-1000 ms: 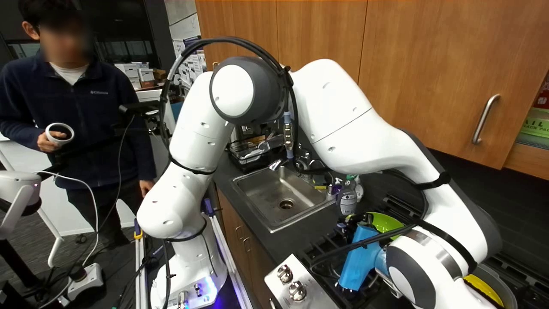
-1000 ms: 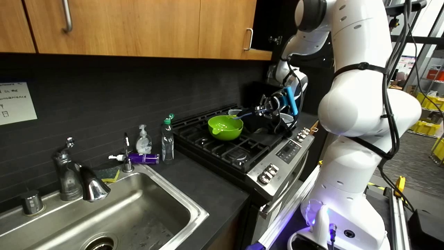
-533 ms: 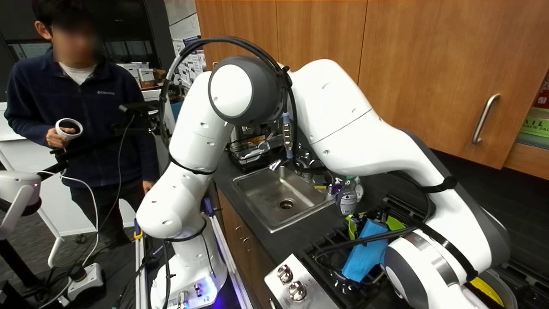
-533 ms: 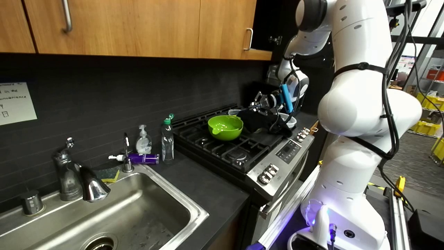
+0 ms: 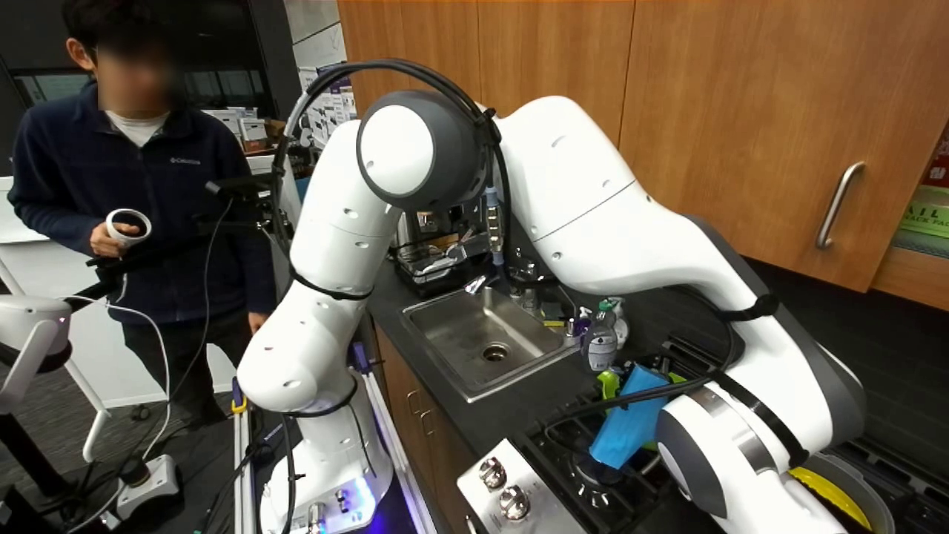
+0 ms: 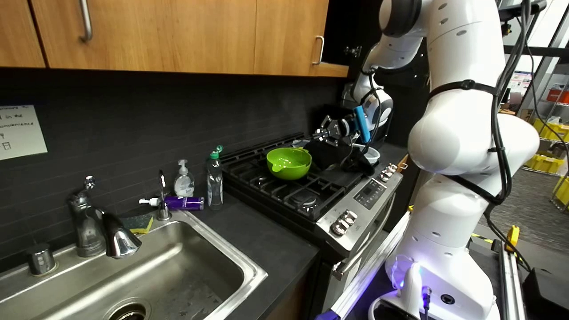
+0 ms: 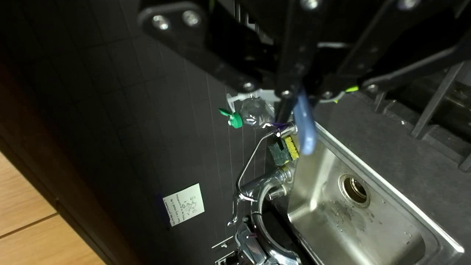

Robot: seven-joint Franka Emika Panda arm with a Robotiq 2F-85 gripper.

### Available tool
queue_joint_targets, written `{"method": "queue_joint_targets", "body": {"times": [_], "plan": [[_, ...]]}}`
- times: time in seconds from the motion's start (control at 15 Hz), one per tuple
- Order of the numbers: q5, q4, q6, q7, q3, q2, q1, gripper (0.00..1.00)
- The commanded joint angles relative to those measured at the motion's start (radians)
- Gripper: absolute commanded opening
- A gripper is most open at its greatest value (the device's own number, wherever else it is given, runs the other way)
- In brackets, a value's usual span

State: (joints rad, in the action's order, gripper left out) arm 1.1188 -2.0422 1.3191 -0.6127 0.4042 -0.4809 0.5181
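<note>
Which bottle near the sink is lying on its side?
The purple bottle: it alone lies horizontally, while the clear pump bottle and the green-capped bottle both stand upright.

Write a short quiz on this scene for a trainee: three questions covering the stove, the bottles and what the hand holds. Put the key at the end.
1. True or false: the bowl stands on the stove.
2. Which of these lies on its side?
a) the green-capped bottle
b) the purple bottle
c) the clear pump bottle
3. In the wrist view, what colour is the tool in the hand?

Key:
1. True
2. b
3. Blue
</note>
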Motion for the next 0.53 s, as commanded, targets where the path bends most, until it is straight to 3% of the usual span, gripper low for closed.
{"method": "queue_joint_targets", "body": {"times": [0.0,0.47], "plan": [[0.013,-0.022,0.034,0.054,-0.012,0.028,-0.018,0.01],[0.014,0.006,0.087,0.138,-0.042,-0.002,-0.035,0.01]]}}
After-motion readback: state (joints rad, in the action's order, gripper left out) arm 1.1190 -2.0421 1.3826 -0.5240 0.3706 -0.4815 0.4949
